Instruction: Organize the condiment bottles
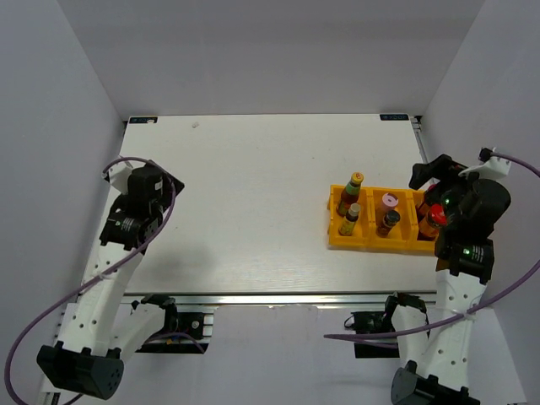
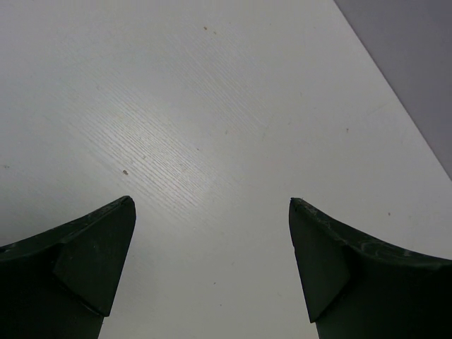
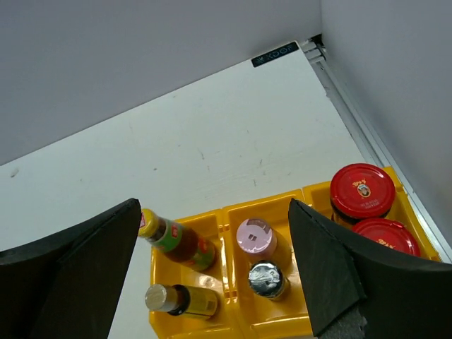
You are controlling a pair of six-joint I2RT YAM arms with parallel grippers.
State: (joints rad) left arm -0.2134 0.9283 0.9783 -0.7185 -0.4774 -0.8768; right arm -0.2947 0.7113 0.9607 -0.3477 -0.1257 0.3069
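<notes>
Six condiment bottles stand in a yellow compartment tray (image 1: 337,242) at the table's right. Two slim bottles fill the left compartment: one yellow-capped (image 1: 357,179) (image 3: 150,222) and one with a shiny cap (image 1: 353,208) (image 3: 159,298). The middle compartment holds a pink-capped bottle (image 1: 389,201) (image 3: 255,236) and a silver-capped one (image 1: 392,217) (image 3: 267,278). Two red-capped jars (image 3: 362,190) (image 3: 385,234) stand in the right compartment, partly hidden in the top view. My right gripper (image 3: 212,268) hangs open and empty above the tray. My left gripper (image 2: 212,268) is open and empty over bare table at the far left (image 1: 143,181).
The tray (image 3: 205,224) lies close to the table's right edge and the side wall (image 3: 395,78). A rail (image 3: 360,127) runs along that edge. White walls enclose the table on three sides.
</notes>
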